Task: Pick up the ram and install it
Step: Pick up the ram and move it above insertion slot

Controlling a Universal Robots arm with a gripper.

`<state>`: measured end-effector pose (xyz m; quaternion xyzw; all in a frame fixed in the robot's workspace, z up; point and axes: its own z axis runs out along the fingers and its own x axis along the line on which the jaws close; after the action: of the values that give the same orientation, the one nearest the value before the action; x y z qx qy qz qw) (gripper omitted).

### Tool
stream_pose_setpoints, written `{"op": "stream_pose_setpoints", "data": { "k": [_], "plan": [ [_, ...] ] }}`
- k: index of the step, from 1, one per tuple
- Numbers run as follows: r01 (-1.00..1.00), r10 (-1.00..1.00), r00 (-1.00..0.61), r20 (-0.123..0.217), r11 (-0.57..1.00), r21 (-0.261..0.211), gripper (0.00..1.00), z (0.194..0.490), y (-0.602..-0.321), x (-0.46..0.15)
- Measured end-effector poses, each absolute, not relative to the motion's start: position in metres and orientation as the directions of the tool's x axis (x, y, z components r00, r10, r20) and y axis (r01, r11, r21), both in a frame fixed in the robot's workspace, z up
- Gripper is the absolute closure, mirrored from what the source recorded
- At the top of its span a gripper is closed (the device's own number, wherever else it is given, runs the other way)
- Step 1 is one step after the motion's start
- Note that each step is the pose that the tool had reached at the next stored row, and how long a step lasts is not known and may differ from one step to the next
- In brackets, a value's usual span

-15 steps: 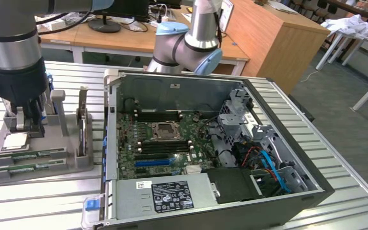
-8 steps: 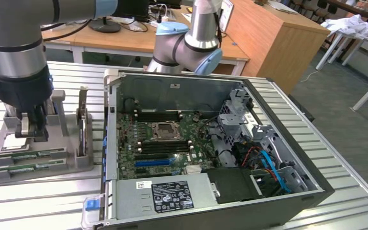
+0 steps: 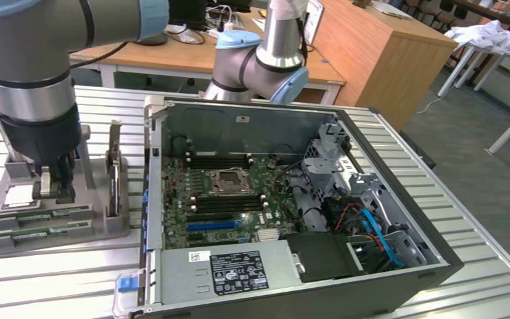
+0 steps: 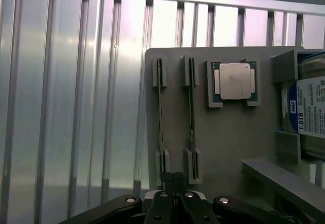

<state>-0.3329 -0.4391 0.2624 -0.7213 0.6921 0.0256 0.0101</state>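
Standing by the slatted metal table (image 3: pixel 51 279), I see the arm hanging over the grey holder tray (image 4: pixel 228 148) at the exterior view's left, well apart from the open computer case (image 3: pixel 388 282); the gripper (image 4: pixel 173 179) has its fingers pressed together and, as far as I can tell, nothing between them. Both sticks sit on edge in their tray slots; the inner ram stick (image 4: pixel 191 112) is just beside the processor (image 4: pixel 234 81), and the outer ram stick (image 4: pixel 160 117) lies parallel on its far side. The closed tips hover low over the tray near one end of the pair, a shade closer to the outer one; whether they touch it I cannot say. The hard drive (image 4: pixel 311 113) stands at the tray's other side.

Neither stick has reached the motherboard (image 3: pixel 197 206); its black memory slots (image 3: pixel 224 199) look bare.

As for handling, I'd judge a stick like this very light, thin and stiff along its length, yet easily twisted or cracked if squeezed off-centre; the chips and contact edge are the delicate parts. The sound place to hold it seems to be across the two flat faces near the middle of the upper long edge, which stands proud of the tray; the faces are smooth, so a square, centred pinch matters, or it may tilt in the jaws.
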Motion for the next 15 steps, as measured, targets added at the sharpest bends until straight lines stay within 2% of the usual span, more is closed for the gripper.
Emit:
{"op": "stream_pose_setpoints", "data": {
  "k": [15],
  "plan": [
    [-0.999, -0.998, 0.038, -0.051, -0.039, 0.021, 0.9, 0.235, -0.439, -0.352]
  ]
}}
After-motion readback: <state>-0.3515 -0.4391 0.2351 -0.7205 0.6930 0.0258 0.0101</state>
